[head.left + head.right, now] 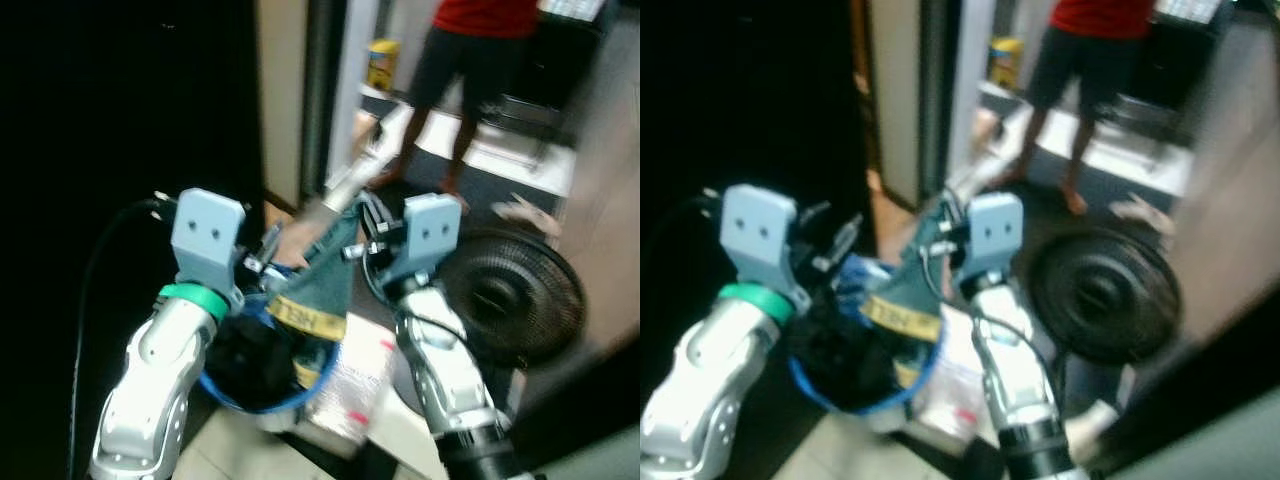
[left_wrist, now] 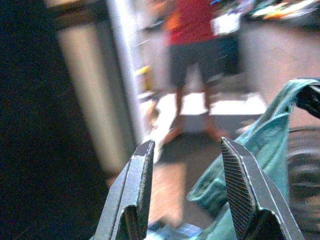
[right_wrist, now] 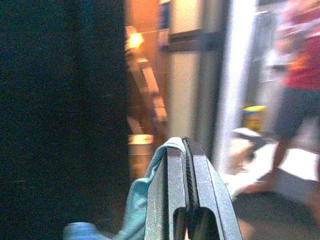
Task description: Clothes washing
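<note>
A teal garment (image 1: 335, 272) with a yellow band hangs from my right gripper (image 3: 183, 144), whose fingers are shut on its top edge. The cloth drapes down over a blue-rimmed basket (image 1: 232, 398) holding dark clothes (image 1: 250, 355). My left gripper (image 2: 187, 146) is held up just left of the garment, open, with nothing between its fingers; the teal cloth (image 2: 260, 150) lies just beside one finger. Both arms are raised over the basket. The views are blurred.
A person in a red shirt and dark shorts (image 1: 470, 60) stands ahead in a doorway. A black floor fan (image 1: 512, 290) lies to the right. A white plastic bag (image 1: 350, 385) sits beside the basket. A dark wall fills the left; a yellow container (image 1: 382, 62) stands far back.
</note>
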Available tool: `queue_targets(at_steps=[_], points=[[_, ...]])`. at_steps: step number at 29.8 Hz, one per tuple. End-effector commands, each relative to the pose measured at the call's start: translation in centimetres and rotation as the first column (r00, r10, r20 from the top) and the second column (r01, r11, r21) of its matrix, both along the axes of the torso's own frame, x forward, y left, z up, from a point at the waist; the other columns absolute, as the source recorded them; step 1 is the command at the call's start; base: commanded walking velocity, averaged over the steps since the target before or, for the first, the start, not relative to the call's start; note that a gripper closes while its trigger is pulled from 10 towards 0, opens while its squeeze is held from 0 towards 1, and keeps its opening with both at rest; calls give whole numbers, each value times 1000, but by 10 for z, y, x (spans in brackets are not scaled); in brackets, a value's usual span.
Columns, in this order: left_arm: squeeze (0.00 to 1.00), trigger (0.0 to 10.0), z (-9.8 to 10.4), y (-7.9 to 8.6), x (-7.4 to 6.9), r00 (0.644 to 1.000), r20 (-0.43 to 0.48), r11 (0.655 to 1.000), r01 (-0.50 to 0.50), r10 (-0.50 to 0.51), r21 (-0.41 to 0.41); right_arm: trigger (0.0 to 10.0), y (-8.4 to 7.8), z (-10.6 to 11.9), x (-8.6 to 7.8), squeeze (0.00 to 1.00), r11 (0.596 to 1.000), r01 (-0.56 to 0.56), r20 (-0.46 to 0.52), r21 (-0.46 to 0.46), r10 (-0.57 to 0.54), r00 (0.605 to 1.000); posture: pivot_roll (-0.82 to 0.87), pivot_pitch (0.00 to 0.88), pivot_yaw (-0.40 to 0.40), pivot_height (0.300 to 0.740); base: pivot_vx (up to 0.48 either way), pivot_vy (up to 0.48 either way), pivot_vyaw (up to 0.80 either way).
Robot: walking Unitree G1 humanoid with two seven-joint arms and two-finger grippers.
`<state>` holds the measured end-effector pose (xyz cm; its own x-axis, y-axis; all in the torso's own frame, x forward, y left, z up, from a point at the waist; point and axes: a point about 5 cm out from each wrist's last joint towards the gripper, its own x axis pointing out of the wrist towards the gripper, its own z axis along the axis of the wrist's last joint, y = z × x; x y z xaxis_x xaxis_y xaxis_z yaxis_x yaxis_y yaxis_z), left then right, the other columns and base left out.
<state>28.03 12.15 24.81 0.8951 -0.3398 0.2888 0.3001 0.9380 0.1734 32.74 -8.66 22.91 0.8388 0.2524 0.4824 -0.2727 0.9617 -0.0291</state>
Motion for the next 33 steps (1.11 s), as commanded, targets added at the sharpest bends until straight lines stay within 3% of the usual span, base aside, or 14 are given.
queue_targets(at_steps=[1, 33], points=[[0, 10000, -1, -2, -1, 1000, -8, 1000, 15, -15, -1, 10000, -2, 1, 1, 0, 1000, 9, 3, 26, -9, 1000, 134, 87, 8, 740, 0, 0, -800], [0, 10000, 1, -1, 0, 1000, -2, 1000, 11, -11, 11, 10000, 1, 5, 1, 0, 999, 2, 14, 43, -3, 1000, 140, 93, 16, 740, 0, 0, -800]])
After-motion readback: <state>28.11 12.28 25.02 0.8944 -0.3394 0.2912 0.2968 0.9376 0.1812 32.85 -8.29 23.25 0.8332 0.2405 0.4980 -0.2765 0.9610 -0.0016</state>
